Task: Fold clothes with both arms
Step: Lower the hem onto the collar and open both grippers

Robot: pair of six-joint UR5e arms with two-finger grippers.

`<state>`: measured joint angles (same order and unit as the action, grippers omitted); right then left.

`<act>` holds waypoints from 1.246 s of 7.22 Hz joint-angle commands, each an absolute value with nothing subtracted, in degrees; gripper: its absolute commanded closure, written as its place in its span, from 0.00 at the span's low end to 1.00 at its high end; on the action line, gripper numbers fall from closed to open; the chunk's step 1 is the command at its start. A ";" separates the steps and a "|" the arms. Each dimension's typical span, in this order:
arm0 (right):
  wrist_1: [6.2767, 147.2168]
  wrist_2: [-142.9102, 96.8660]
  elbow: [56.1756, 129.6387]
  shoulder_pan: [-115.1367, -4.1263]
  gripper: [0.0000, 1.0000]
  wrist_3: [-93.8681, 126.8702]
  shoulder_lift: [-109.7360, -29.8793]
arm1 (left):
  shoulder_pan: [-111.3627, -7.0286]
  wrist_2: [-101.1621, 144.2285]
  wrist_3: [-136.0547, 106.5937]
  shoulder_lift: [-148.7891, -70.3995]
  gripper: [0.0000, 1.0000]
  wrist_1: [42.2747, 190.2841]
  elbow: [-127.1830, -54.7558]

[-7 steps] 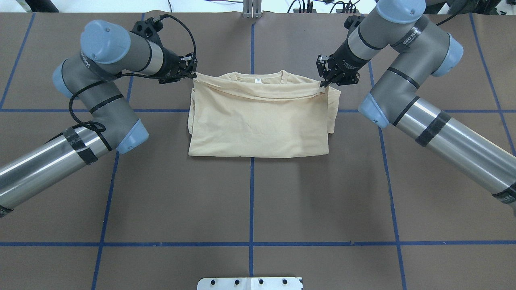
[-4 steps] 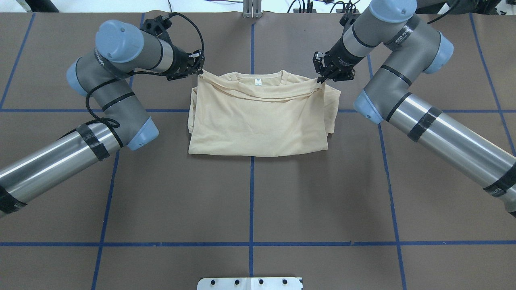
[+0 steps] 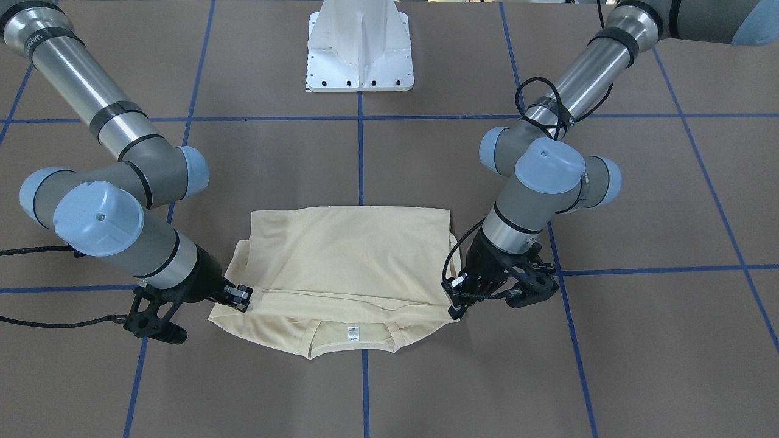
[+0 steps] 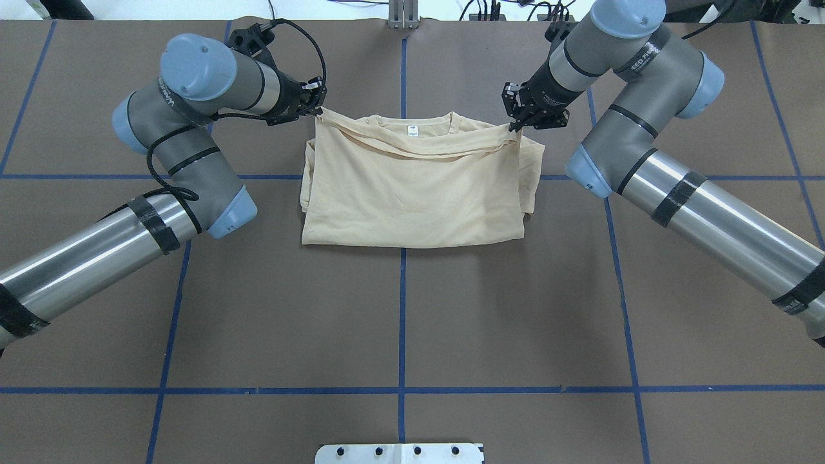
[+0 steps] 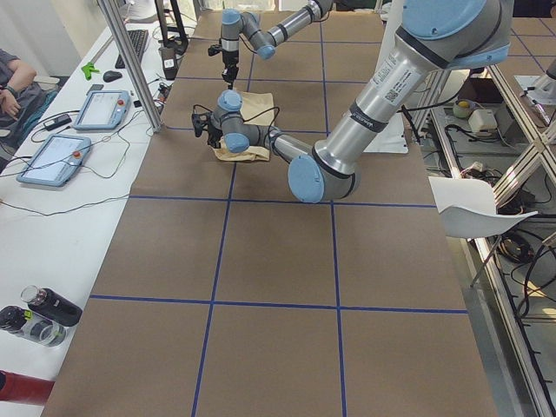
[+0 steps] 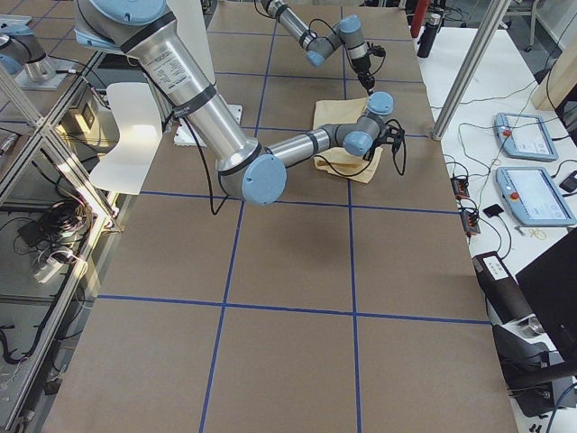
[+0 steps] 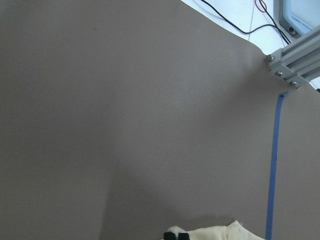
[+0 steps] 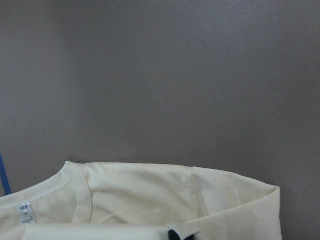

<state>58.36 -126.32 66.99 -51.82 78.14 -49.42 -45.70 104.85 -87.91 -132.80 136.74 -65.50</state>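
Open brown paper-covered table (image 4: 399, 322) stretches between the folded pale cream-yellow T-shirt (image 4: 412, 200) and the white metal base plate (image 4: 399, 453) at the near edge. The grey-silver tubular left arm (image 4: 193, 164) and right arm (image 4: 612, 138) bend beside the garment's flanks, leaving narrow lanes. Beyond the collar, a bare strip reaches the aluminium post (image 4: 403, 14), bounded by the black left gripper (image 4: 318, 108) and right gripper (image 4: 514, 127) clamping the far corners.
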 commanded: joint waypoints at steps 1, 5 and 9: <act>58.36 -125.42 66.36 -51.86 1.00 78.13 -49.39 | -45.97 104.77 -87.63 -132.63 1.00 136.58 -64.87; 58.36 -124.81 66.01 -51.86 1.00 78.22 -49.05 | -45.79 104.77 -87.80 -132.89 1.00 136.67 -64.51; 58.27 -124.80 66.36 -51.15 0.98 78.13 -48.34 | -45.70 104.85 -87.89 -132.89 0.80 136.76 -65.04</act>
